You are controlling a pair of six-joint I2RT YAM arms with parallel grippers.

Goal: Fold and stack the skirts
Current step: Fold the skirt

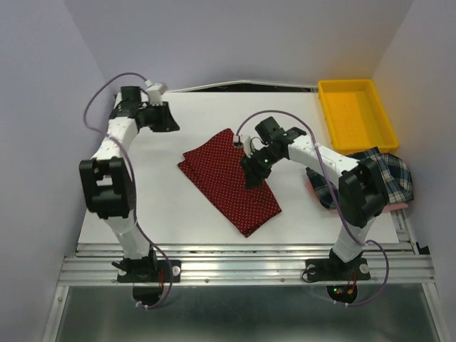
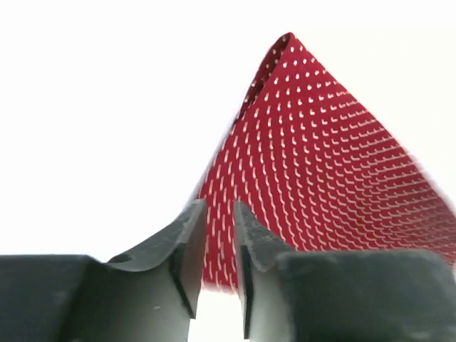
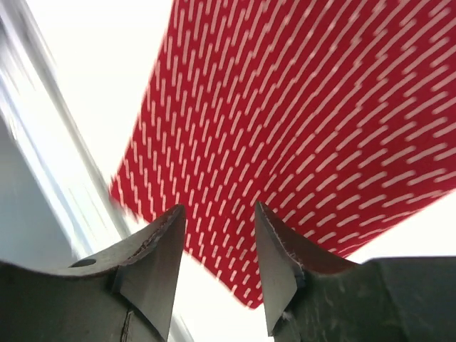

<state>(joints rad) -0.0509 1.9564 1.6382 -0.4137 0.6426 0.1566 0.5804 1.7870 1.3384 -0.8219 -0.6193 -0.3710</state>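
The dark red skirt with white dots (image 1: 228, 182) lies folded flat in the middle of the white table, and also shows in the left wrist view (image 2: 320, 157) and the right wrist view (image 3: 299, 107). The plaid skirt (image 1: 390, 177) lies crumpled at the table's right edge, partly hidden by the right arm. My right gripper (image 1: 251, 177) hovers over the red skirt's right side, jaws open and empty (image 3: 219, 208). My left gripper (image 1: 171, 120) is at the back left, apart from the red skirt, with its jaws a narrow gap apart and nothing between them (image 2: 221, 206).
A yellow plastic tray (image 1: 326, 114) stands at the back right corner. A pink cloth edge (image 1: 400, 206) shows under the plaid skirt. Grey walls close in the table on both sides. The metal rail (image 1: 242, 260) runs along the near edge.
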